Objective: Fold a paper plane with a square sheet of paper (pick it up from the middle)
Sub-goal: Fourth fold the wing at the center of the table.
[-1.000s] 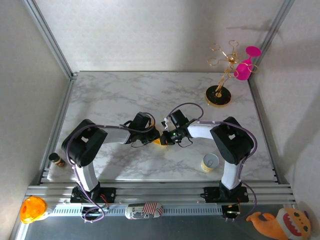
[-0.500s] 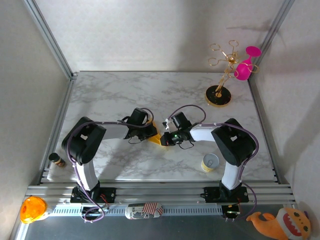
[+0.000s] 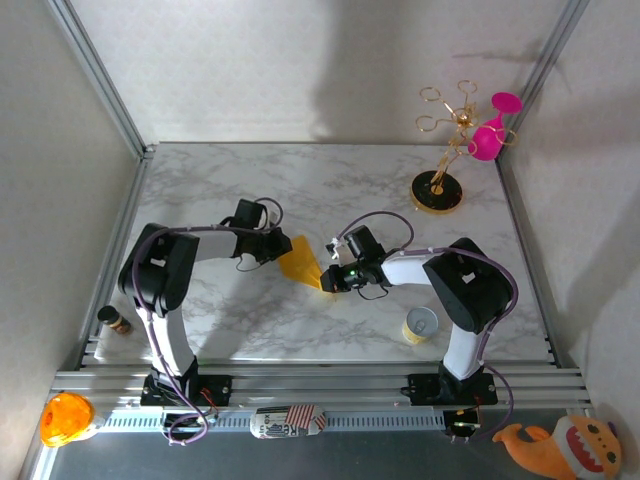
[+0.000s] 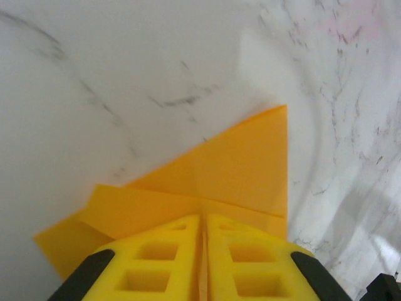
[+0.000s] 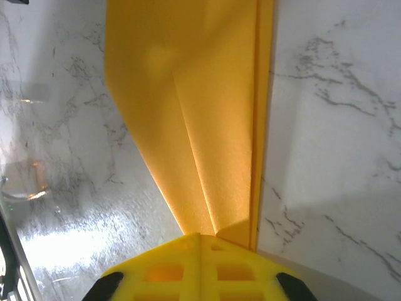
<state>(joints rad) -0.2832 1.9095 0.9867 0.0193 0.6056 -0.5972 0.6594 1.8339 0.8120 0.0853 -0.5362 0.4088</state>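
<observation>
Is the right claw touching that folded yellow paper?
Touching. The right wrist view shows the right claw shut on the narrow end of the folded yellow paper.

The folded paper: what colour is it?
The folded paper is plain yellow-orange, clearest in right wrist view.

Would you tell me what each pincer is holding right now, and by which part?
Only the right pincer holds the folded paper, by its narrow tip; the left pincer slides over its wide end.

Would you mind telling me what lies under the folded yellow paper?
Marble table shows all round the paper. The patch directly beneath it is covered, so whether anything lies there cannot be told. The right end effector pinches one end; the left end effector is just over the paper.
</observation>
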